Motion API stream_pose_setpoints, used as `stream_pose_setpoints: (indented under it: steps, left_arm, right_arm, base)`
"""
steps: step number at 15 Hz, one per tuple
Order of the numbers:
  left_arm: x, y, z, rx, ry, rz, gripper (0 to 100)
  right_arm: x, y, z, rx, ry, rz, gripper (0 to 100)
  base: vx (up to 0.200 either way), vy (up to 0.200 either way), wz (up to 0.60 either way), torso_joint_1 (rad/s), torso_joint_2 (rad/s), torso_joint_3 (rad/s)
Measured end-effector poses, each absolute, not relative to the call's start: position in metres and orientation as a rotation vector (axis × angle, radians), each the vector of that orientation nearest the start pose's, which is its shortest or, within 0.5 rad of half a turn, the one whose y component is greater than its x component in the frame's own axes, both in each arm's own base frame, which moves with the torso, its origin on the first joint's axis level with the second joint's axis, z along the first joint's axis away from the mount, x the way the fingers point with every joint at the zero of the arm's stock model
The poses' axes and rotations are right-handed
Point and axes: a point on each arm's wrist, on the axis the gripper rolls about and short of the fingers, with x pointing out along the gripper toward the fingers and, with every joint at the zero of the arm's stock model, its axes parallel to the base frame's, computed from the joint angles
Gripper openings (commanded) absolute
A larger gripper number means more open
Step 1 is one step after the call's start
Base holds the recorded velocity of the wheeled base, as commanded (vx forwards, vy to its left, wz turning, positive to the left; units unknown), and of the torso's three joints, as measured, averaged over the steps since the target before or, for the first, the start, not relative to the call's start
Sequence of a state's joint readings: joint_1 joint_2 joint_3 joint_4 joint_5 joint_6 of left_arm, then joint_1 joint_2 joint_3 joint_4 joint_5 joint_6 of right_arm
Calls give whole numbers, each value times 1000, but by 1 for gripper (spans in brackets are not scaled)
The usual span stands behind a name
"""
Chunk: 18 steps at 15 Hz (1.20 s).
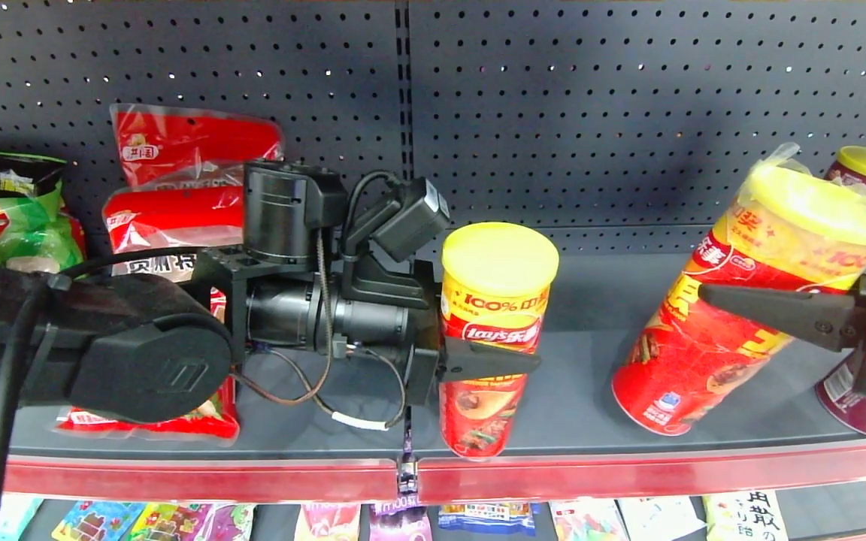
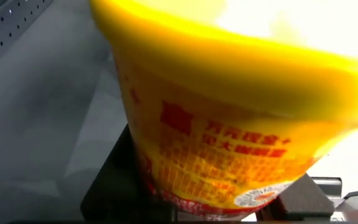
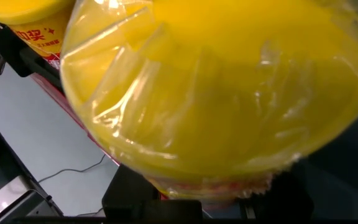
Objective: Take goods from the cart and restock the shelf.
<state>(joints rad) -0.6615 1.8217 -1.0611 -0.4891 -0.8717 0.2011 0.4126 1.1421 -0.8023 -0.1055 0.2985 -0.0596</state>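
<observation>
Left claw (image 1: 497,349) opens at the upright yellow-lidded can (image 1: 482,413); right claw (image 1: 726,282) clamps the tilted plastic-wrapped can (image 1: 696,368), both red-labelled

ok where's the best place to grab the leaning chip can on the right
Around the mid-body of the leaning chip can, coming in from the robot's right, as the right gripper holds it in its jaws. The wall there is straight and round, so flat jaws seat well; the loose plastic wrap over the yellow lid would probably slip.

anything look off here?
Yes. The large red can in the right end effector is tilted, top toward the robot's right, with loose plastic film over its lid. The smaller can at the left end effector stands upright.
</observation>
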Motion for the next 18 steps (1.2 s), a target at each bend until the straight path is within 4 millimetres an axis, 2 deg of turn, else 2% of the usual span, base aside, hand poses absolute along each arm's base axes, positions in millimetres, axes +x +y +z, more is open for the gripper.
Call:
stream_pose_setpoints:
  steps: [1,6,10,14,18]
  left_arm:
    - [262,-227,200,131,114,-1542,100]
    - [262,-230,195,125,132,-1534,100]
    - [255,-222,195,81,180,-1525,100]
    - [247,-202,194,65,208,-1488,100]
    - [239,-182,192,58,230,-1449,100]
  right_arm:
    - [148,72,262,-70,220,714,0]
    - [153,74,264,-70,222,715,0]
    - [164,79,272,-70,211,715,0]
    - [186,89,276,-72,222,717,0]
    - [216,102,280,-77,235,717,0]
  base:
    - [0,0,0,0,0,0]
    - [0,0,0,0,0,0]
    - [0,0,0,0,0,0]
    - [0,0,0,0,0,0]
    - [0,0,0,0,0,0]
